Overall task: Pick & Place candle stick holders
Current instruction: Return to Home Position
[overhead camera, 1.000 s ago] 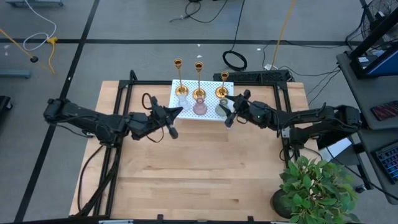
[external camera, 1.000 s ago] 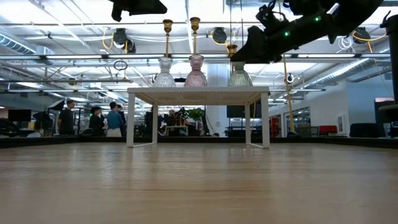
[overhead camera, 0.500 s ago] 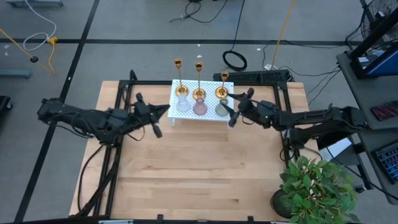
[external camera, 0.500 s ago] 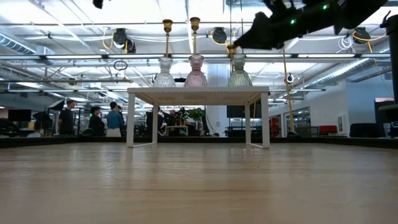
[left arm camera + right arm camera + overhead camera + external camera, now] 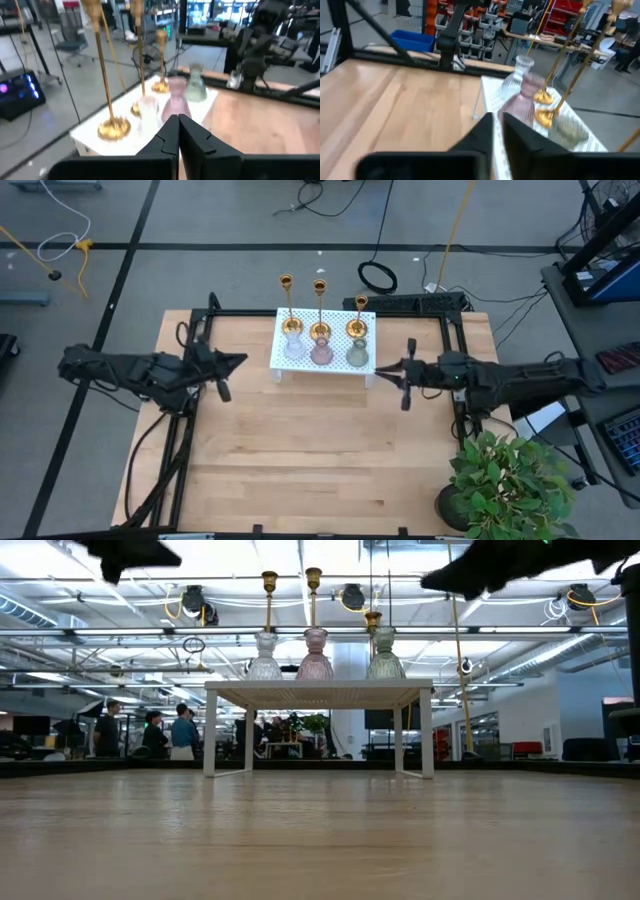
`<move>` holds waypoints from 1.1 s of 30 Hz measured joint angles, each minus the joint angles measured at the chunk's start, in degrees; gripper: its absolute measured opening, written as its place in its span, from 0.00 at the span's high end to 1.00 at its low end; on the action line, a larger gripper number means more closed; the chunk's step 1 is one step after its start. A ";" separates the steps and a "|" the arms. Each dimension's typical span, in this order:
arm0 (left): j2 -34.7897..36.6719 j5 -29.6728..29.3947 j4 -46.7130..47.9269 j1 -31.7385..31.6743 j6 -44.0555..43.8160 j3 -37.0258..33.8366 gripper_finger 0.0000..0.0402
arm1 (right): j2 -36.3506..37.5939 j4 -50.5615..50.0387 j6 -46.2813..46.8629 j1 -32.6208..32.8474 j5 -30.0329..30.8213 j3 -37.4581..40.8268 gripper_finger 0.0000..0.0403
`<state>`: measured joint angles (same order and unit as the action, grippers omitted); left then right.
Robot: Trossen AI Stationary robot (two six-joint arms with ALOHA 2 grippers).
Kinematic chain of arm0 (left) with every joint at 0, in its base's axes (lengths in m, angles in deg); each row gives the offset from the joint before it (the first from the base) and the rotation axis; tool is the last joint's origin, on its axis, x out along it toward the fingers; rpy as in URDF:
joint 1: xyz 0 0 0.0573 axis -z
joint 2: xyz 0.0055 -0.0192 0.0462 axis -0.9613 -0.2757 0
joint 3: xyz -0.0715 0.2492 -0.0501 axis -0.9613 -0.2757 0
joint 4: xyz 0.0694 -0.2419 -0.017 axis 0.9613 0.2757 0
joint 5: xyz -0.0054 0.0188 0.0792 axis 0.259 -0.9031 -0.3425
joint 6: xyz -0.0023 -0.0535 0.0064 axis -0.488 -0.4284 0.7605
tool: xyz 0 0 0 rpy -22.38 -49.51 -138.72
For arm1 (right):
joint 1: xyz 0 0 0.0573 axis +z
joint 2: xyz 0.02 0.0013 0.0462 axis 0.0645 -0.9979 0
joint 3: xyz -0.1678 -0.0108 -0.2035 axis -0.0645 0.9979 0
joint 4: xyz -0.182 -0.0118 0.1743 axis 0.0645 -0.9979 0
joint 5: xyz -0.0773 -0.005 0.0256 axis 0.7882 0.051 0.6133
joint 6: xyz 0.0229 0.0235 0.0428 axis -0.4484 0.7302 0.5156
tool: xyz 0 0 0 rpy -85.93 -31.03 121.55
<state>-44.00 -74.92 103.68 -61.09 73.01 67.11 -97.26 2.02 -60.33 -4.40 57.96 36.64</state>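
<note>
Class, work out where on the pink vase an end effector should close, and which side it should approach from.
Probably the narrow neck of the pink vase, above its flared body, coming from the side facing the open table: a gold candlestick stands close behind, and the clear vase and green vase flank it.

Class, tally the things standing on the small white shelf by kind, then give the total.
Gold candlesticks: 3
Glass vases: 3
Total: 6
</note>
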 joint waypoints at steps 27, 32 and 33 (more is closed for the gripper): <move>12.09 7.46 -28.68 -0.02 6.10 -25.93 0.99 | 28.28 11.58 6.86 0.06 -8.85 28.22 1.00; 13.70 7.46 -26.24 -0.03 2.79 -27.83 0.96 | 29.28 10.03 6.88 0.06 -8.85 28.30 1.00; 13.69 7.46 -26.25 -0.04 2.50 -28.46 0.96 | 29.32 9.61 6.88 0.06 -8.85 28.30 1.00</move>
<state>-30.31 -67.46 77.43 -61.14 75.51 38.65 -67.94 11.63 -53.44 -4.34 49.11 64.94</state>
